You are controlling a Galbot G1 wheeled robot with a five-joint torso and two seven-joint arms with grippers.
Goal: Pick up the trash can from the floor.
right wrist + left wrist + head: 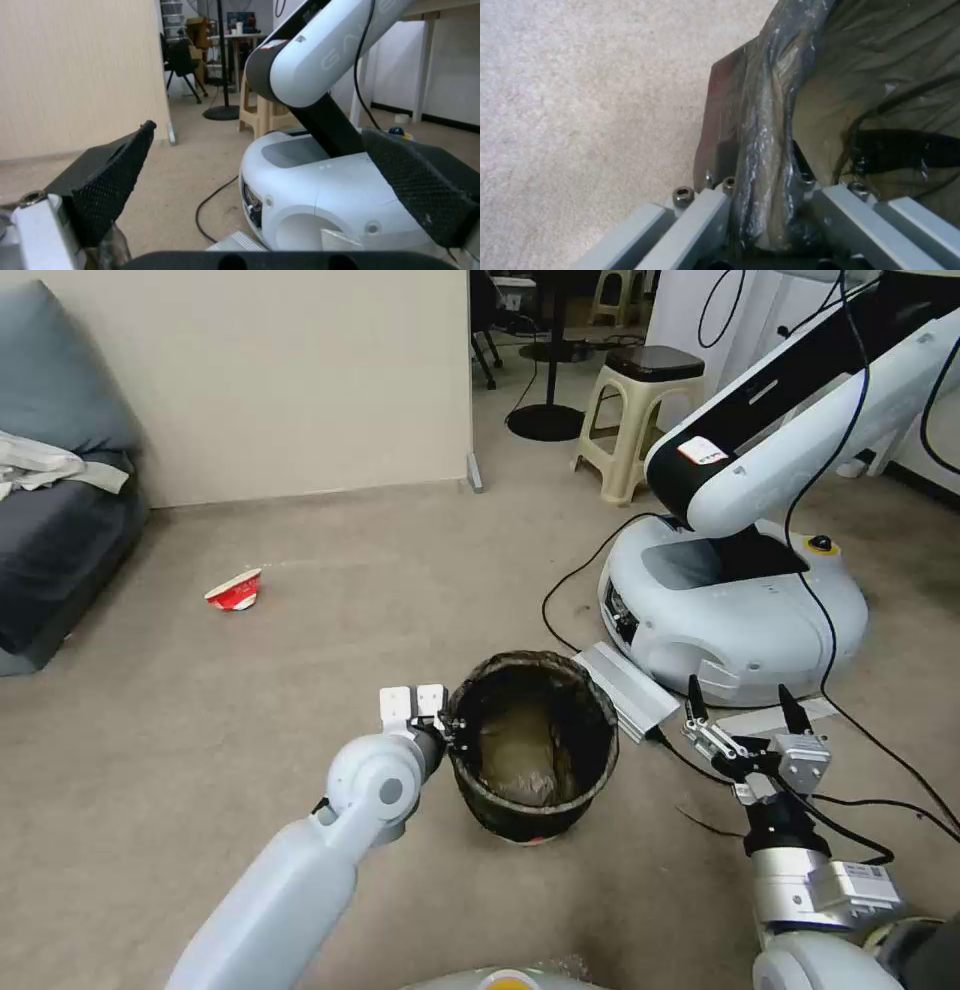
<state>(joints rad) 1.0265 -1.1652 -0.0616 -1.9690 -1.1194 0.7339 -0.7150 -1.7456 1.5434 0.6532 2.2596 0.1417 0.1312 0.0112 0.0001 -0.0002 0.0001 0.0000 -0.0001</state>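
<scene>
The main risk is a thin hold: the left gripper (447, 732) pinches only the rim, so the slick liner could slip, or the bin could swing and tip. The round trash can lined with a dark brownish plastic bag (532, 748) sits at lower centre of the head view on the beige carpet-like floor (200, 720) — its left rim clamped between the closed-in jaws. The right gripper (745, 710) hangs at lower right, spread wide, empty.
</scene>
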